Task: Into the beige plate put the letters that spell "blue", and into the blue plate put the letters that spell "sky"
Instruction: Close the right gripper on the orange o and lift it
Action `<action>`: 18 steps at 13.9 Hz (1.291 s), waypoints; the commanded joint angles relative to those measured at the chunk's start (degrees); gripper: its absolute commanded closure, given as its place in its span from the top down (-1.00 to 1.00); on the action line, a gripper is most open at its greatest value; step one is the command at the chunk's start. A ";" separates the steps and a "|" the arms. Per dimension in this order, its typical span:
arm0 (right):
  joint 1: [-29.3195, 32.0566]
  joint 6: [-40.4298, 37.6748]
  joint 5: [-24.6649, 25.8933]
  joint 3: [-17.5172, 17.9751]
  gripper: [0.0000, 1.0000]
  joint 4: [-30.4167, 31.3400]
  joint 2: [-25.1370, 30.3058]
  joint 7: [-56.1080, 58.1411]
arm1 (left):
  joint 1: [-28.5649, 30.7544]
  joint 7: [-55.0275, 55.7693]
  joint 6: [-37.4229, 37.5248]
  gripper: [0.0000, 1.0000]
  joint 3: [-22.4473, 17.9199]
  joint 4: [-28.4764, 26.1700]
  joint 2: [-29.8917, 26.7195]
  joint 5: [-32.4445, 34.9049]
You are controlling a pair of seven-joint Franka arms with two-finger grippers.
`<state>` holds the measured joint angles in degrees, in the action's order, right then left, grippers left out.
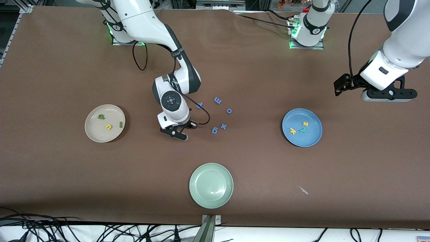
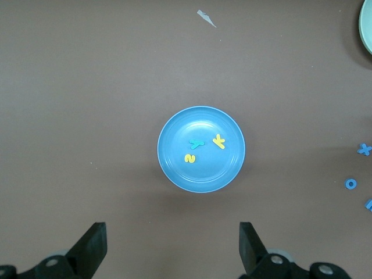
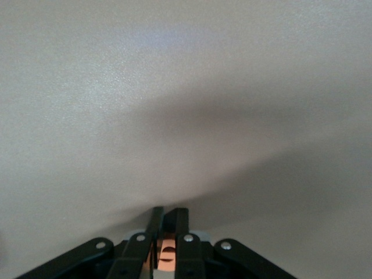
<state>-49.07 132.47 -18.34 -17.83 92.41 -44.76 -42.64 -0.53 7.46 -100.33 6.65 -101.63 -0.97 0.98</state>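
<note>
Three plates on the brown table [image 1: 67, 188]: beige plate [image 1: 92, 129] at mid-left of the front frame, blue plate [image 1: 310, 141] at mid-right, pale green plate [image 1: 211, 185] at lower centre. Beige plate holds dark green b [image 1: 101, 117], yellow u [image 1: 108, 127] and thin green l [image 1: 121, 124]. Blue plate holds yellow z [image 1: 305, 124], yellow k [image 1: 293, 131] and teal y [image 1: 303, 130], the last two just beside each other. Five blue-purple letters [image 1: 217, 100] lie scattered at centre, between the two plates. Small pale scrap [image 1: 304, 190] at lower right. Right gripper [image 1: 178, 131] is low at the table near the blue-purple letters, fingers pressed together on the orange e [image 3: 167, 254], seen in the right wrist view. Left gripper [image 2: 171, 247] hangs spread wide, waiting at the front frame's right edge, above and right of the blue plate. No readable writing.
</note>
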 commanded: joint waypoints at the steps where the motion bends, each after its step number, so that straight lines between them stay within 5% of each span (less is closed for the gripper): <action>1: 0.46 -0.55 -1.17 0.16 -0.74 -0.92 -0.51 1.86 | 0.09 -0.78 1.28 1.00 -0.14 1.61 0.62 -0.54; 3: 0.73 -2.38 -1.08 0.07 -0.71 -1.97 -0.24 2.04 | 0.09 -0.69 1.28 1.00 -0.14 1.61 0.62 -0.54; 4: 0.99 -4.40 -1.08 -0.01 -0.48 -3.37 -0.24 2.04 | 0.09 -0.78 1.28 1.00 -0.14 1.61 0.62 -0.54; 5: 1.08 -6.42 -1.08 -0.02 0.36 -5.12 -0.33 1.95 | 0.09 -0.78 1.28 1.00 -0.14 1.61 0.62 -0.54; 6: 0.99 -7.05 -1.08 -0.02 0.53 -5.49 -0.24 1.95 | 0.09 -0.69 1.28 1.00 -0.14 1.61 0.62 -0.54; 10: -0.06 -7.23 -1.17 0.25 0.61 -4.79 -0.24 0.37 | 0.09 -0.52 1.28 1.00 -0.14 1.61 0.62 -0.54; 13: -0.76 -7.23 -1.17 0.25 0.87 -3.21 -0.24 0.37 | 0.09 -0.69 1.28 1.00 -0.06 1.61 0.62 -0.54; 18: -0.85 -6.97 -1.08 0.25 0.86 -1.98 -0.24 0.89 | 0.09 -0.60 1.28 1.00 -0.14 1.61 0.62 -0.54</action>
<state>-49.55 125.52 -18.35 -17.29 89.89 -45.11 -42.12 -0.53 7.46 -100.28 6.65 -101.63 -0.96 0.98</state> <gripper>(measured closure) 0.062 0.000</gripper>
